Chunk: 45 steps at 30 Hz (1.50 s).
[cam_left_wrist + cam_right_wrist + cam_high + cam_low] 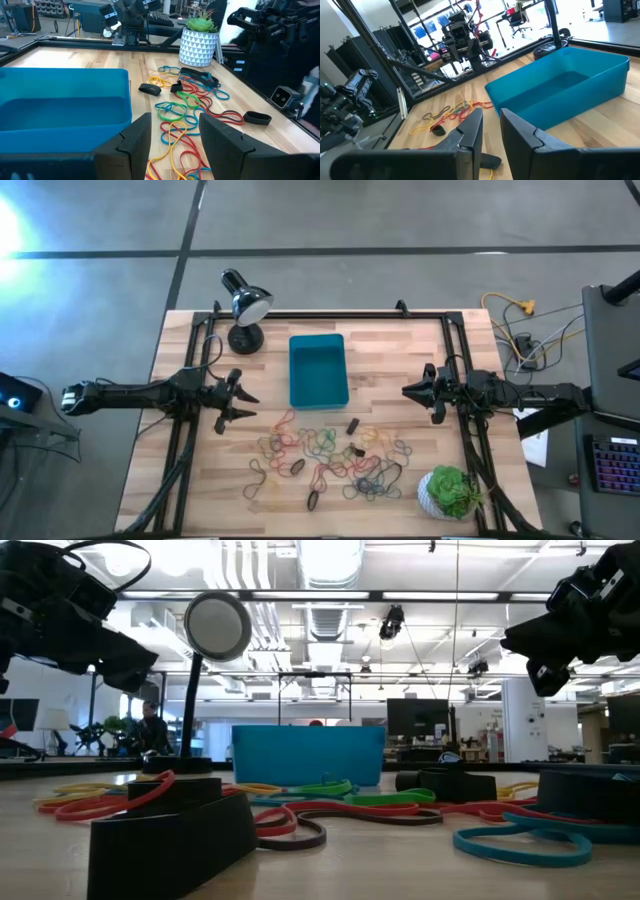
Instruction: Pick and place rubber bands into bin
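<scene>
Lamp (243,308) behind bin (318,370); plant (450,492) beside rubber bands (330,458).

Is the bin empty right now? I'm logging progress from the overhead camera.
Yes: in the high view the bin shows only its bare teal floor, and the rubber bands all lie scattered on the table beside it.

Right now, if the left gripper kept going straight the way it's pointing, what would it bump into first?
Probably the bin, near its corner; the left gripper is open and empty. Depth is hard to judge.
</scene>
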Available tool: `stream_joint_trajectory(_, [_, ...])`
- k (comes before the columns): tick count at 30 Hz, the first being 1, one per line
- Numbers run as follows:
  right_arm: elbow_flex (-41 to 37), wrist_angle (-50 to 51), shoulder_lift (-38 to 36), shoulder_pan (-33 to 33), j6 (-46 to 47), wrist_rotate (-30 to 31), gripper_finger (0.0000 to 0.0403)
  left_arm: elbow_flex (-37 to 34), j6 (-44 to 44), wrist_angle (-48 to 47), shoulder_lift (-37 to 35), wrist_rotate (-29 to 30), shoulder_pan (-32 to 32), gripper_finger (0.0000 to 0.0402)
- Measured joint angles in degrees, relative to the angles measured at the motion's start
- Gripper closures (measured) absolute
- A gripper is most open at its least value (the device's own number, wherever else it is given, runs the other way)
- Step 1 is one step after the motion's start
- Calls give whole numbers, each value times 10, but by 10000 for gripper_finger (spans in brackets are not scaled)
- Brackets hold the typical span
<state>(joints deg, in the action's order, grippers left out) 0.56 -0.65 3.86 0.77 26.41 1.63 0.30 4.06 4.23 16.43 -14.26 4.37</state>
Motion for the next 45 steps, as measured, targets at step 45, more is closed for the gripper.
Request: stream_joint_trajectory(45, [0, -26, 0, 0, -102, 0, 339, 0, -131, 2, 0, -2, -1, 250])
